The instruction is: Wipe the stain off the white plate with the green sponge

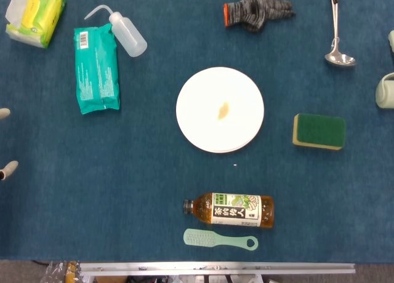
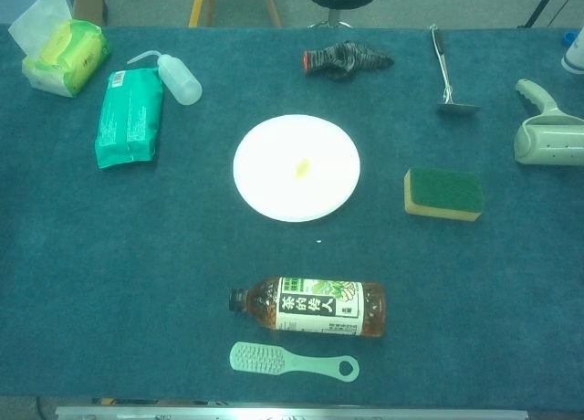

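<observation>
The white plate lies at the table's middle, with a small yellowish stain near its centre. The green sponge, green on top with a yellow underside, rests flat on the cloth to the plate's right, a short gap away. Of my left hand only two pale fingertips show at the head view's left edge, set apart with nothing between them, far from plate and sponge. My right hand appears in neither view.
A tea bottle and a mint brush lie in front of the plate. A teal wipes pack, squeeze bottle and tissue pack sit far left. A glove is behind the plate; a ladle and lint roller are off to the right.
</observation>
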